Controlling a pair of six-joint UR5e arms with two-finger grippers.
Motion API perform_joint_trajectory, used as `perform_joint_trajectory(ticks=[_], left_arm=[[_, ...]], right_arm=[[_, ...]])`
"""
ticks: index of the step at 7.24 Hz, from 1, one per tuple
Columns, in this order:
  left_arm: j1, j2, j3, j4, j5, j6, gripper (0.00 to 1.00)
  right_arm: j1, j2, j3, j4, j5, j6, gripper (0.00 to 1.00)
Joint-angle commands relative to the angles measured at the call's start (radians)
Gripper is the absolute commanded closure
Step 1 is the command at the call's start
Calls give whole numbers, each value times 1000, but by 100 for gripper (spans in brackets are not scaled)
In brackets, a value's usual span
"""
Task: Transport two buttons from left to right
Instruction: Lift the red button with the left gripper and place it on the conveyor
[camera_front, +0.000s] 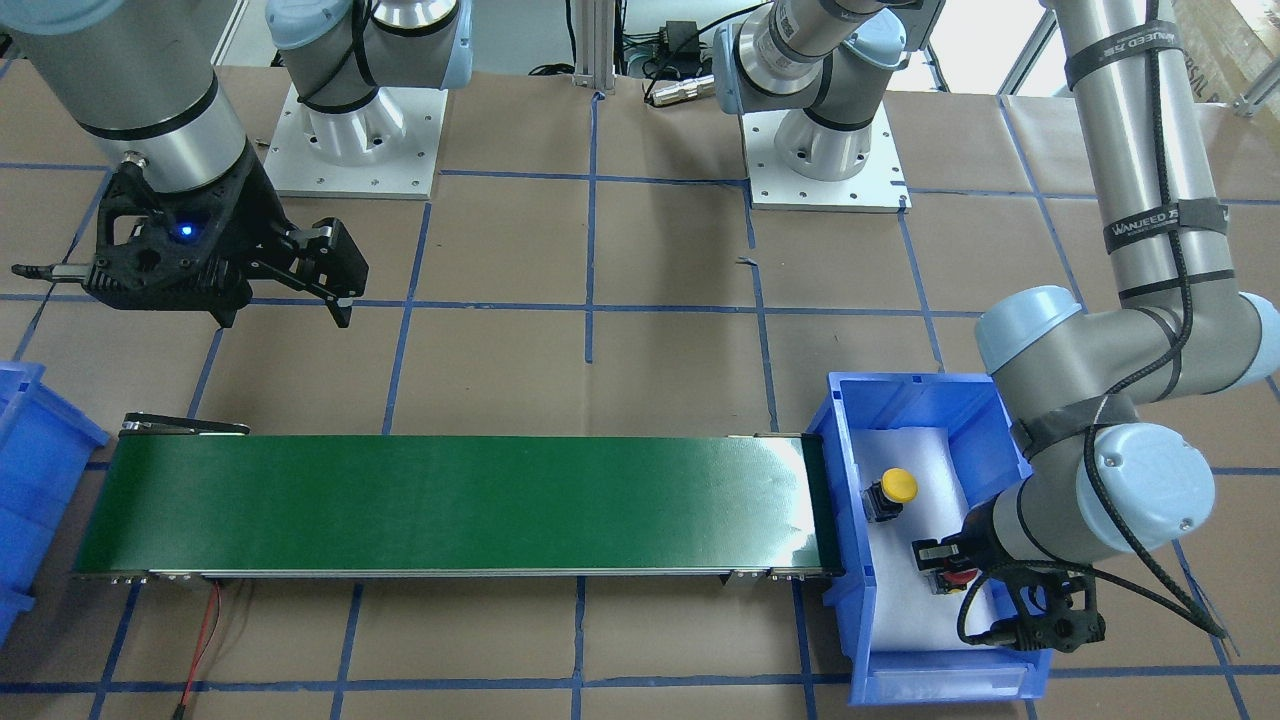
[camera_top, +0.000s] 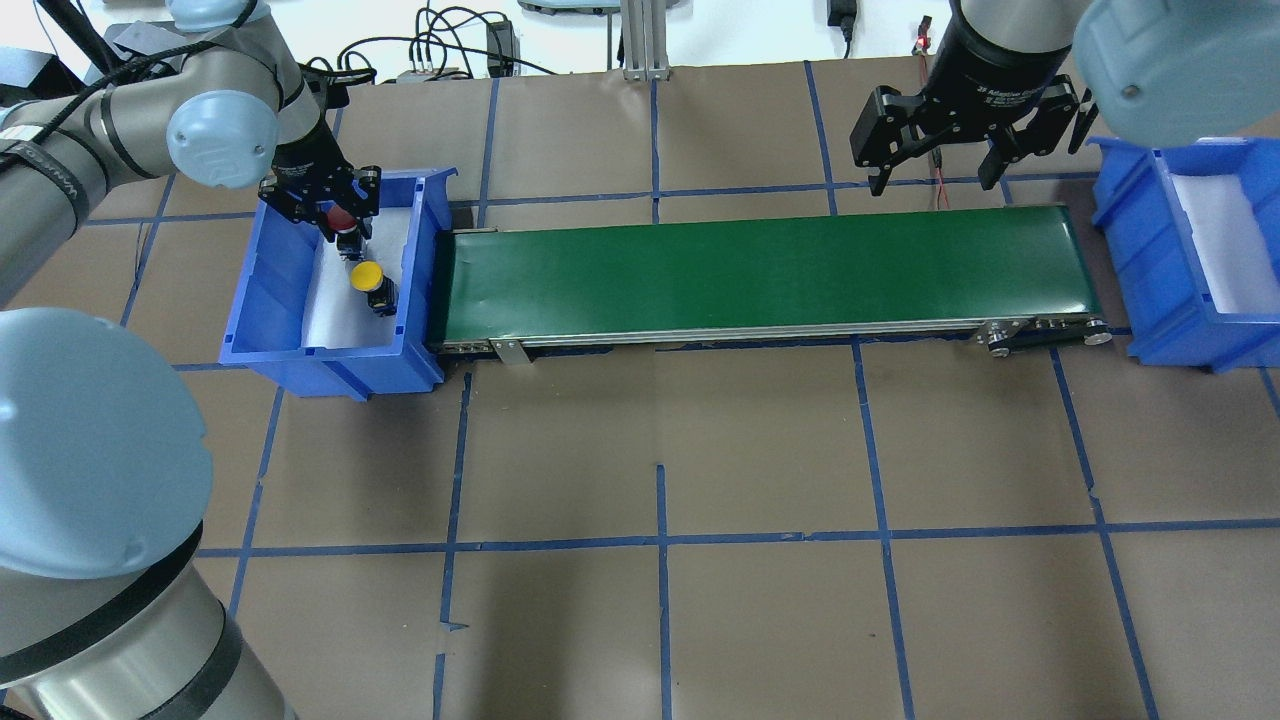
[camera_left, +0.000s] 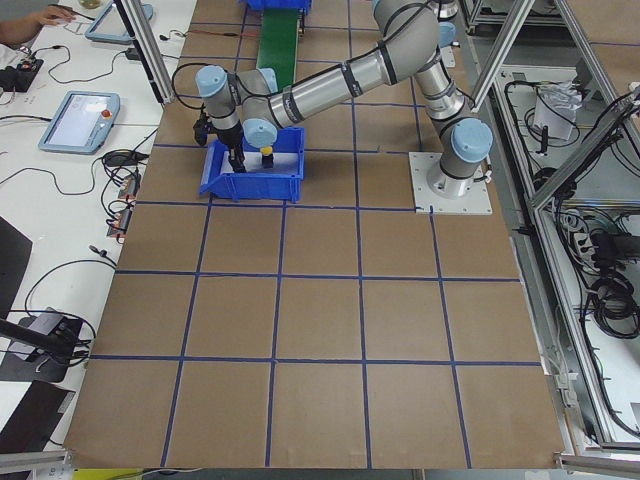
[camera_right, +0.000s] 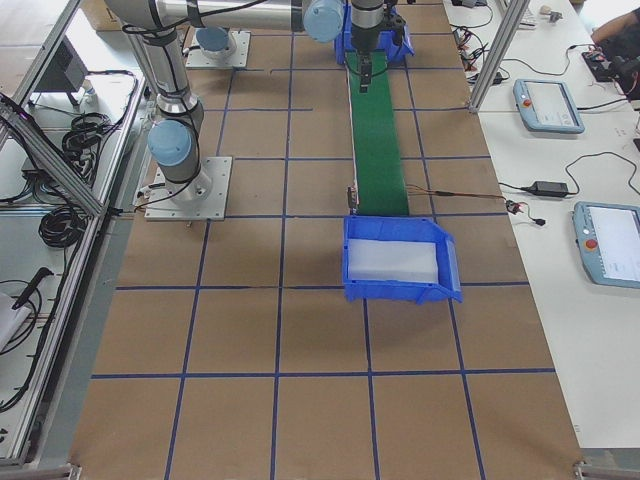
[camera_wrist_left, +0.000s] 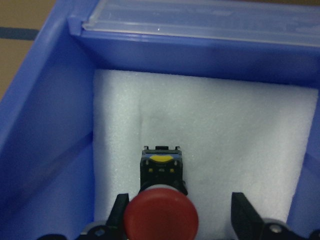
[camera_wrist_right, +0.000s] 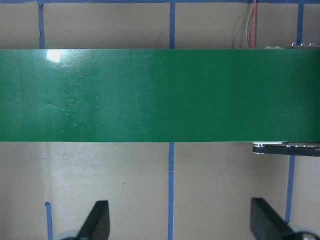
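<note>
The red button (camera_wrist_left: 161, 218) lies on white foam in the left blue bin (camera_top: 330, 360); its black body points away from the cap in the left wrist view. My left gripper (camera_wrist_left: 182, 220) is open and low in this bin, its fingers on either side of the red cap (camera_top: 342, 217), the cap close to one finger. The yellow button (camera_top: 367, 276) stands free on the foam beside it, also in the front view (camera_front: 898, 485). My right gripper (camera_top: 933, 182) is open and empty, above the table beside the belt's right end.
A green conveyor belt (camera_top: 760, 270) runs between the left bin and a second blue bin (camera_top: 1150, 230) with white foam at the right. Brown paper with blue tape lines covers the table. Red and black wires (camera_front: 205, 640) lie by the belt's right end.
</note>
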Motion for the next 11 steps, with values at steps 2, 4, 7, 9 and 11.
perform_joint_trajectory(ticks=[2, 4, 7, 9, 11], left_arm=[[-3, 18, 13, -6, -7, -6, 64], [-5, 56, 54, -30, -11, -12, 64], [-40, 170, 116, -190, -116, -141, 64], [-86, 189, 93, -189, -132, -445, 64], [-146, 187, 42, -176, -131, -715, 67]], right_arm=[[0, 1, 0, 1, 0, 0, 0], [-3, 3, 0, 1, 0, -2, 0], [-5, 3, 0, 1, 0, -2, 0], [-6, 3, 0, -5, 3, -2, 0], [-9, 3, 2, -5, 66, 3, 0]])
